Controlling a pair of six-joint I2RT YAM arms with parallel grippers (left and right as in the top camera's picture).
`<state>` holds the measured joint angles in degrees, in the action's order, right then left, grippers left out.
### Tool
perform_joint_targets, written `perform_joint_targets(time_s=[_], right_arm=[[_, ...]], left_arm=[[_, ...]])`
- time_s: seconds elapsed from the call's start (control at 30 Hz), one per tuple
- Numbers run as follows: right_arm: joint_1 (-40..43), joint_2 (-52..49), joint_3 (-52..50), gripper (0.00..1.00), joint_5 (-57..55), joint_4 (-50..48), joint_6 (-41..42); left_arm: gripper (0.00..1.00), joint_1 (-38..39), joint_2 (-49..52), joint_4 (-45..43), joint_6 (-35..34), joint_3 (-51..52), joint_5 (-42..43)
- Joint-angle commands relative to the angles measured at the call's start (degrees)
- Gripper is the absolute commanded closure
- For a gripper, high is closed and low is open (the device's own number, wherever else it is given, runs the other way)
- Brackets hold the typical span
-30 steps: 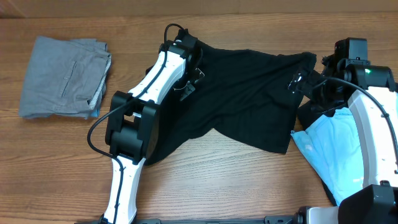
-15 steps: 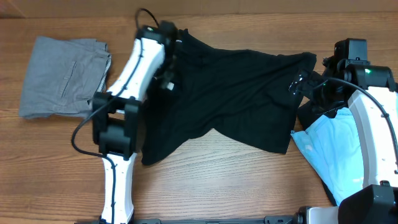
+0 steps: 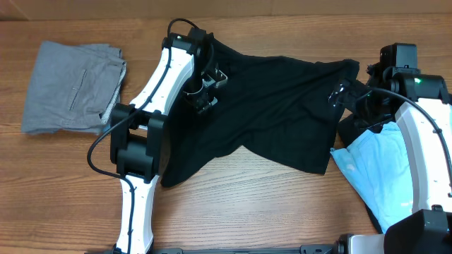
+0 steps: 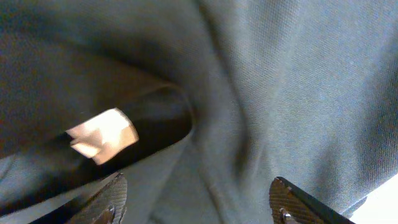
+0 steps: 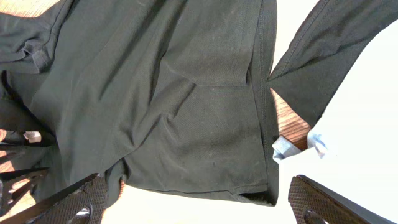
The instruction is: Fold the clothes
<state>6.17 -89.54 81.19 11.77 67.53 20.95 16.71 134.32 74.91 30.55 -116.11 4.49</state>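
Note:
A black shirt (image 3: 275,106) lies spread and wrinkled across the middle of the table. My left gripper (image 3: 206,90) hovers over its upper left part, near the collar. In the left wrist view the jaws stand open just above the dark cloth (image 4: 298,93), with a white label (image 4: 102,135) showing in a fold. My right gripper (image 3: 340,94) stands open at the shirt's right edge. The right wrist view shows the hem and a sleeve of the shirt (image 5: 155,93) ahead of the open right gripper (image 5: 196,205), with nothing between its fingers.
A folded grey garment (image 3: 70,88) lies at the left of the table. A light blue garment (image 3: 381,173) lies at the right, under the right arm, and a corner of it (image 5: 283,148) peeks past the shirt's hem. Bare wooden table (image 3: 268,204) shows in front.
My left gripper has opened and let go of the black shirt's collar area. The right arm has not moved.

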Motion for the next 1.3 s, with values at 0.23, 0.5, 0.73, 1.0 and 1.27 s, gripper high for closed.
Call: perform_joint_targets(time_s=[0.23, 0.5, 0.73, 1.0, 1.27], right_arm=[[-0.2, 0.3, -0.2, 0.02, -0.4, 0.3, -0.2], [-0.2, 0.3, -0.2, 0.02, -0.4, 0.3, -0.2], [-0.2, 0.3, -0.2, 0.02, -1.9, 0.3, -0.2], [-0.2, 0.3, -0.2, 0.02, -1.9, 0.0, -0.1], [-0.2, 0.3, -0.2, 0.02, -1.9, 0.0, -0.2]], left_arm=[[0.63, -0.6, 0.4, -4.2, 0.9, 4.5, -2.1], [0.58, -0.7, 0.3, -3.3, -4.0, 4.5, -8.4], [0.51, 0.8, 0.3, -4.7, -3.3, 3.7, -7.5], [0.49, 1.4, 0.2, -2.7, -3.4, -2.6, -7.4], [0.23, 1.2, 0.3, -4.2, -3.3, -1.6, -5.9]])
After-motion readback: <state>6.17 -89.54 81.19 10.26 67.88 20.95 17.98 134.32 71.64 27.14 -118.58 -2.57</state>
